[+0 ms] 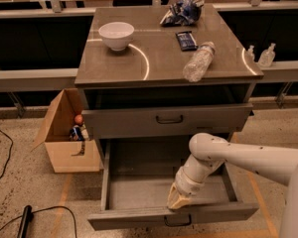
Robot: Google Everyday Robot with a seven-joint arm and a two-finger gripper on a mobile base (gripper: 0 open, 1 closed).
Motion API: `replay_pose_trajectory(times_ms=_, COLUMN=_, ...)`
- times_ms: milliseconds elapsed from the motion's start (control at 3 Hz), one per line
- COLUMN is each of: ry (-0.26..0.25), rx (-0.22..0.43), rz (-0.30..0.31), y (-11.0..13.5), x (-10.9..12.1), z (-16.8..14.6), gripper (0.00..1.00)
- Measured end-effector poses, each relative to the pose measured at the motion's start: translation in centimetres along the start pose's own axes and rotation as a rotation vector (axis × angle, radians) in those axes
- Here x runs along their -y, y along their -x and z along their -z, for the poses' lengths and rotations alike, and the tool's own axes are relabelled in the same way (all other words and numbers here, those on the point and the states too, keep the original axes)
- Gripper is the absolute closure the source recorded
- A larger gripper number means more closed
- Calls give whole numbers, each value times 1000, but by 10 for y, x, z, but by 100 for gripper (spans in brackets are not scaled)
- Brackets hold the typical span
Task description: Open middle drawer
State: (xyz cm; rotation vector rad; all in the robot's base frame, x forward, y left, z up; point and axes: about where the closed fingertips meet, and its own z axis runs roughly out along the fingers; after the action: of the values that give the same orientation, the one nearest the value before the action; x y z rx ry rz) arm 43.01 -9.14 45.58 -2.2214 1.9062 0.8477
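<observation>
Middle drawer (154, 190) stands well out of the cabinet, grey inside bare, loop handle (178, 221) nearest the camera at front centre. Gripper (177, 201) sits just behind the drawer front, above the handle; open or closed, cannot tell. Task looks near done. Any further pull should run straight out along the rails, then lift clear without catching the front edge. The drawer above (139, 120) is behind the arm (248, 157), so clear headroom. Cardboard box (64, 152) and floor cable (44, 214) lie left, clear of travel. On the countertop (154, 68): white bowl (116, 34), plastic bottle (198, 62) on its side, dark packet (186, 40), blue bag (181, 11).
</observation>
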Motion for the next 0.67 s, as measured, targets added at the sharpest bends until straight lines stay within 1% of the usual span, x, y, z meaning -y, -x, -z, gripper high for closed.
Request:
replay_pose_trajectory(times_ms=333, ry=42, rx=19, rz=-5, y=6, x=-15, z=0, gripper=100)
replay_pose_trajectory(times_ms=667, ry=68, rx=29, rz=-20, y=11, x=-34, z=9, gripper=100)
